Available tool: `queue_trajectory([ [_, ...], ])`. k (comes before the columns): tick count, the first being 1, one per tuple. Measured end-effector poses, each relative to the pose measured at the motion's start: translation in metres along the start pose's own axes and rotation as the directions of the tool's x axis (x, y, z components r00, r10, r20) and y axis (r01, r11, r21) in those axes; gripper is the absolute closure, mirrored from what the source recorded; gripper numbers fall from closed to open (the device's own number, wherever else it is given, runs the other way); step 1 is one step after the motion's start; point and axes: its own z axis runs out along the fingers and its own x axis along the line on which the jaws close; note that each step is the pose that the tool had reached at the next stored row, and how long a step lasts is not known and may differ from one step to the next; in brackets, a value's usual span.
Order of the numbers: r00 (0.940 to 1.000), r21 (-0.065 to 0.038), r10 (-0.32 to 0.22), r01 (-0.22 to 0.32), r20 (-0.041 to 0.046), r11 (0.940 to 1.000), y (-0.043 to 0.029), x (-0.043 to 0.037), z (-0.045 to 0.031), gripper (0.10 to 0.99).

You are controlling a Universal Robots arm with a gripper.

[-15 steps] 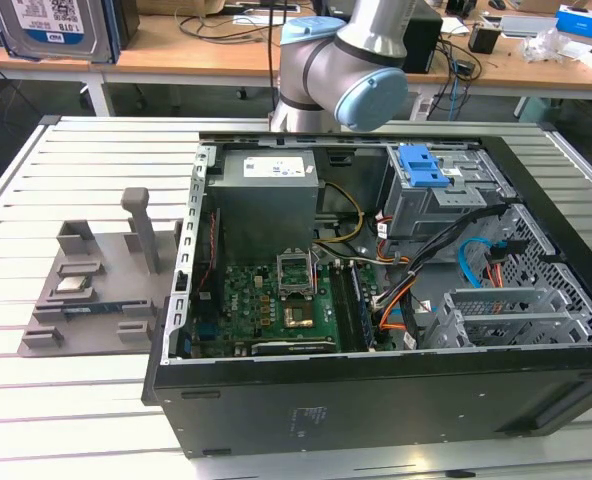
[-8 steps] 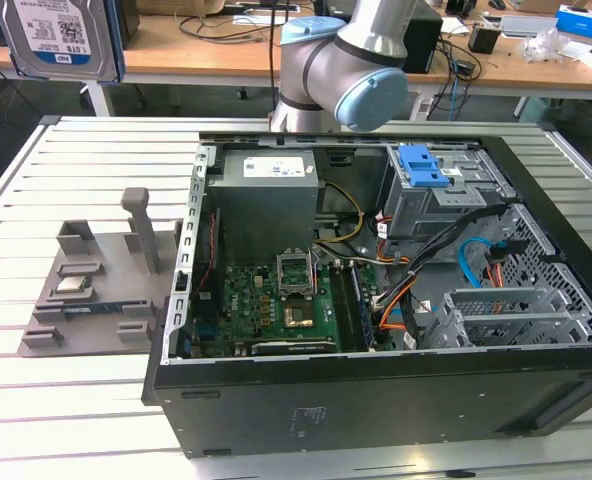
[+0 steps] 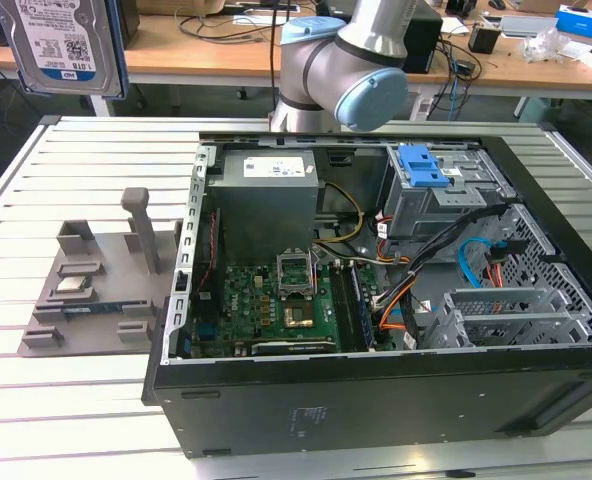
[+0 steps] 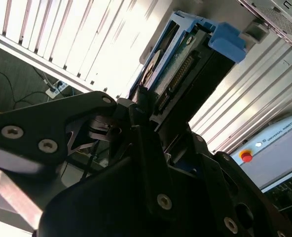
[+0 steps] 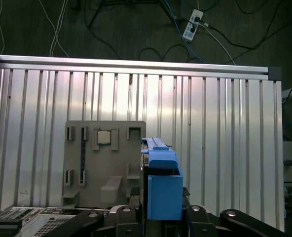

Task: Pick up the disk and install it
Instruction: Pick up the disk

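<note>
End effector (image 5: 162, 211) grips disk (image 5: 163, 173), high over table (image 5: 225, 148)

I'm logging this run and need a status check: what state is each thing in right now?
disk: lifted off the table, held in the gripper, not yet installed
gripper: shut on the disk
computer case: lying on its side, open
drive cage: inside the case, without the disk
grey fixture: on the table, a chip seated in it
</note>
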Motion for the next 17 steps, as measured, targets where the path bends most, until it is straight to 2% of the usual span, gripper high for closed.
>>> queue_trajectory([
  [5, 1.0000, 0.000, 0.000, 0.000, 0.0001, 1.0000, -0.0010, 0.0028, 0.0118, 0.718],
  [7, 1.0000, 0.000, 0.000, 0.000, 0.0000, 1.0000, -0.0011, 0.0056, 0.0140, 0.718],
  [11, 1.0000, 0.000, 0.000, 0.000, -0.0001, 1.0000, -0.0010, 0.0126, 0.0153, 0.718],
  [17, 1.0000, 0.000, 0.000, 0.000, -0.0002, 1.0000, -0.0020, 0.0129, 0.0151, 0.718],
])
